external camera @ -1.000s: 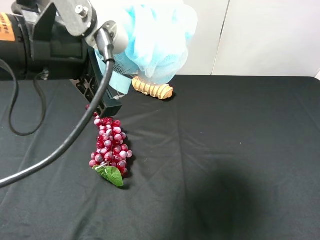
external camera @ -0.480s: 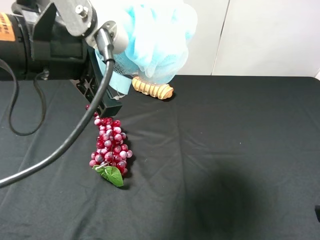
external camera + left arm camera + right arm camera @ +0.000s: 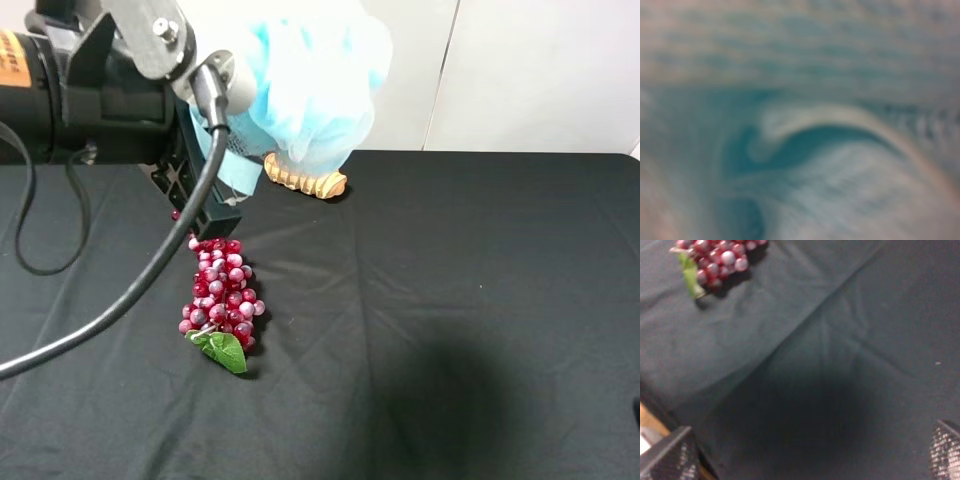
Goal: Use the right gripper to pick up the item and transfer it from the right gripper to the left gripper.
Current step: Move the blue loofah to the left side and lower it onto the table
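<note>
The item, a fluffy light-blue mesh pouf, hangs in the air at the top left of the exterior high view, held by my left gripper, which is shut on it. The left wrist view is filled with blurred light-blue mesh, and no fingers show there. My right gripper is open and empty. Its two fingertips stand wide apart above bare black cloth. In the exterior high view the right gripper is almost wholly out of frame at the right edge.
A dark-red grape bunch with a green leaf lies on the black tablecloth below the left arm, and it also shows in the right wrist view. A ribbed tan oblong piece lies at the back. A thick black cable loops at left.
The left arm with the pouf has shifted very slightly. The grapes and the tan piece have not moved.
</note>
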`<state>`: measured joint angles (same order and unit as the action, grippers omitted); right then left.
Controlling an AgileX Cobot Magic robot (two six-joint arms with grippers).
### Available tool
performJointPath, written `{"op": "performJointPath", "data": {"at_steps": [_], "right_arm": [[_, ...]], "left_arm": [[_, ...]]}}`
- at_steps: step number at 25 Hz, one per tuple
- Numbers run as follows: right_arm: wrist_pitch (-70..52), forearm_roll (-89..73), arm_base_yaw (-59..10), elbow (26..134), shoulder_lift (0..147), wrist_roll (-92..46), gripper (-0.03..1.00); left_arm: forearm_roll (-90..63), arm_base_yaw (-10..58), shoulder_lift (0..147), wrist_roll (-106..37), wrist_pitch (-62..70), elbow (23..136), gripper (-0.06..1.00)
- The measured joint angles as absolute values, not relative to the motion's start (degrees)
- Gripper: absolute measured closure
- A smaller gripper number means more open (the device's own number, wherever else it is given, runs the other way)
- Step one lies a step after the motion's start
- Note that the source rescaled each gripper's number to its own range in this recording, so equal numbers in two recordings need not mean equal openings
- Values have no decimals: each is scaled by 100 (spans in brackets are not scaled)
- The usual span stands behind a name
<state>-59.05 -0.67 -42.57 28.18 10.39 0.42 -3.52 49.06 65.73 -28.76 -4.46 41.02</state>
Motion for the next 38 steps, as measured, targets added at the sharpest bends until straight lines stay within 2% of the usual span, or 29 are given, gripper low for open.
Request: {"op": "performJointPath", "data": {"at_steps": [11,15,20,24,29,35,38], "right_arm": [[-5841,-60,-2209,2818,-18,42,-3],[-5841,-66,-1770,2818,-26,42,-3],[-5841,-72,-1627,2818,-26,42,-3],[-5841,-72,-1627,2818,-26,42,-3],[-5841,-72,-1627,2818,-26,42,-3],[-5847,-72,-1627,2818,-26,42,-3],[-5847,-72,-1627,2818,-26,42,-3]], "left_arm": [[-352,4906,6573,-2519,309,4116,92],[-352,4852,6573,-2160,1137,4360,93],[-352,4451,6573,-1649,2263,4907,93],[-352,3834,6573,-1344,3180,5217,93],[-352,2593,6573,-1221,4145,5307,93],[-352,1131,6699,-1203,4552,5307,94],[-352,731,7094,-1136,4733,5307,94]]}}
